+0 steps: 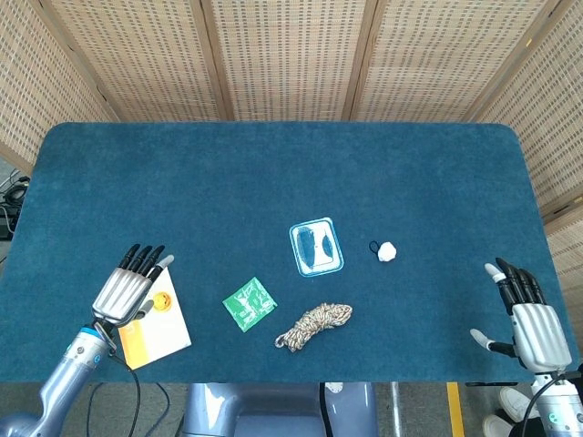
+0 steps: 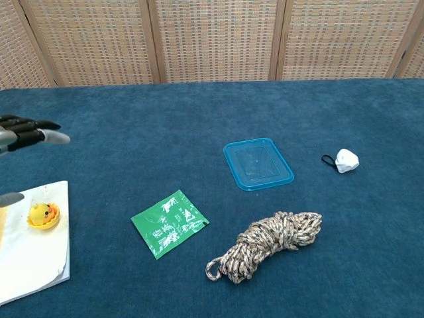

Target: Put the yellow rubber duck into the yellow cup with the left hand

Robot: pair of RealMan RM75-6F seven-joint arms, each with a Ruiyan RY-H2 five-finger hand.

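Observation:
The yellow rubber duck (image 2: 42, 215) (image 1: 162, 301) sits upright on a white sheet (image 2: 33, 265) (image 1: 168, 332) at the table's front left. My left hand (image 1: 126, 289) (image 2: 26, 136) hovers above and just left of the duck, fingers stretched out and apart, holding nothing. A yellow patch (image 1: 135, 340) shows on the sheet beneath my left wrist; I cannot tell whether it is the yellow cup. My right hand (image 1: 533, 314) hovers open at the front right edge, seen only in the head view.
A green packet (image 2: 169, 222) lies right of the sheet. A coiled rope (image 2: 271, 242) lies near the front middle, a blue plastic lid (image 2: 258, 163) behind it, and a small white lump (image 2: 346, 160) with a black loop to its right.

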